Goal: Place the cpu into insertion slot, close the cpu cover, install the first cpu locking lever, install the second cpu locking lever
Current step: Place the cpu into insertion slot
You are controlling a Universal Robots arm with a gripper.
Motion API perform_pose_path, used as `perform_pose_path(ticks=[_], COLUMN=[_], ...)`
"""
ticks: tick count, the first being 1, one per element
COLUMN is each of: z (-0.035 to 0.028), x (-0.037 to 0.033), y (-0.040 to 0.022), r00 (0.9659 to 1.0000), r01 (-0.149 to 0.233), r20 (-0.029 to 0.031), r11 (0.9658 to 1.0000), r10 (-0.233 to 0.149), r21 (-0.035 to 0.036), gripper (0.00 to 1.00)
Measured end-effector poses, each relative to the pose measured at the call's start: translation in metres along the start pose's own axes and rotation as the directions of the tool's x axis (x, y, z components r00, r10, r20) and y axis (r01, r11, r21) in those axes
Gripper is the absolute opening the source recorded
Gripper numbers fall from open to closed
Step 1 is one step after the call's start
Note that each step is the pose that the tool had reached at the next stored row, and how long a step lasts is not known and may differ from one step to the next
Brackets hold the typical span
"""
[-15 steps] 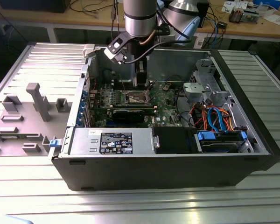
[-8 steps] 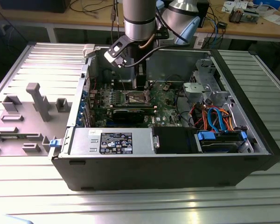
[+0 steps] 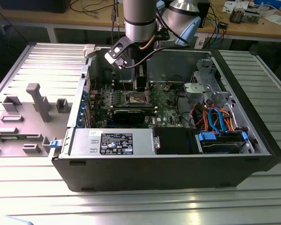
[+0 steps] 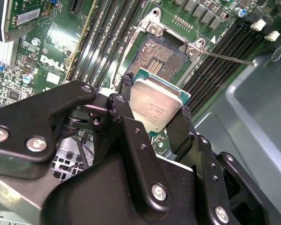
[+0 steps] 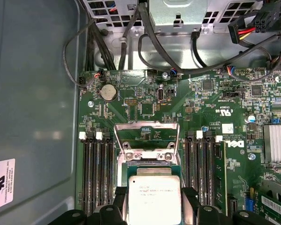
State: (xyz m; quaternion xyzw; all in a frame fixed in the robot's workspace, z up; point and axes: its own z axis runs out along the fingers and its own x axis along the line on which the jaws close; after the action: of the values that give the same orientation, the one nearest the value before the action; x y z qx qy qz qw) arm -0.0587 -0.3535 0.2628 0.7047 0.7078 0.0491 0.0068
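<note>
My gripper (image 4: 154, 96) is shut on the cpu (image 4: 152, 110), a flat square chip with a silver-grey top, pinched by its edges between two black fingers (image 4: 119, 110). It hangs just above the insertion slot (image 4: 161, 54), whose dark pin field lies bare under the chip's far edge. In the first wrist view the cpu (image 5: 154, 190) covers most of the slot, and the cpu cover (image 5: 147, 124) stands swung open behind it. A thin metal locking lever (image 4: 229, 58) juts out beside the socket. In the exterior view the gripper (image 3: 140, 86) reaches down into the open computer case over the green board.
Long black memory slots (image 5: 96, 173) flank the socket on both sides. The case wall (image 5: 33, 93) stands close by. A drive cage with coloured cables (image 3: 215, 112) and a power supply (image 3: 112, 140) fill the case. A grey fixture tray (image 3: 33, 108) lies at the exterior view's left.
</note>
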Motion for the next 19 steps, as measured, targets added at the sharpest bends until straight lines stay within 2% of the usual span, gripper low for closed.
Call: perform_pose_path(ticks=[10,19], z=[0.0041,0.0042], x=[0.0002,0.0001], y=[-0.0012,-0.0012], r00=[1.0000,1.0000], r01=[0.000,0.000], r20=[0.0001,0.0001], r11=[1.0000,1.0000], r10=[0.000,0.000], r21=[0.0000,0.0001], gripper=[0.55,0.55])
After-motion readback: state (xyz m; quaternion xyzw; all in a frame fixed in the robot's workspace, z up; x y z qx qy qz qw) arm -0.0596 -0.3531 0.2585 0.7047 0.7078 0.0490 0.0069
